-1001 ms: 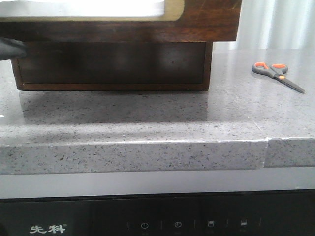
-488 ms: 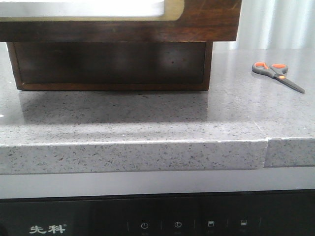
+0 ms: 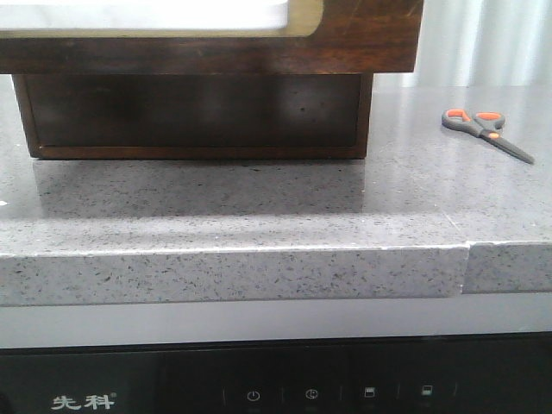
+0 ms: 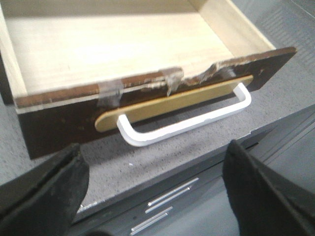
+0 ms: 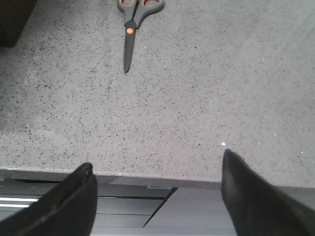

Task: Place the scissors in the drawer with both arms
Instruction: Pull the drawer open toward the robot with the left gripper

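Right wrist view: the scissors point(image 5: 134, 27) are seen lying flat on the speckled grey worktop point(image 5: 197, 98), well ahead of the right end effector point(image 5: 157, 196) and a little off to one side of its midline, blades pointing back toward it. The right end effector is spread wide and holds nothing; it hangs over the near edge of the worktop. The step in hand is judged to be the pick-up of the scissors. It would be done best if the end effector were carried forward over the pivot, turned so that the fingers close across the narrow neck just behind the orange rivet, and lowered until the tips almost touch the worktop, since the scissors lie very flat and could be pushed away instead of gripped.

In the left wrist view the drawer point(image 4: 147, 98) is shown pulled open just ahead of the left end effector point(image 4: 157, 191), which is also spread wide and empty, clear of the white handle point(image 4: 187, 118). The pale inner floor is bare where it can be seen.

The far corners of the drawer are cut off. In the front view neither end effector is shown, and the drawer front point(image 3: 362, 34) fills the top, so its inside is hidden there. The loops of the scissors are partly cropped in the right wrist view.
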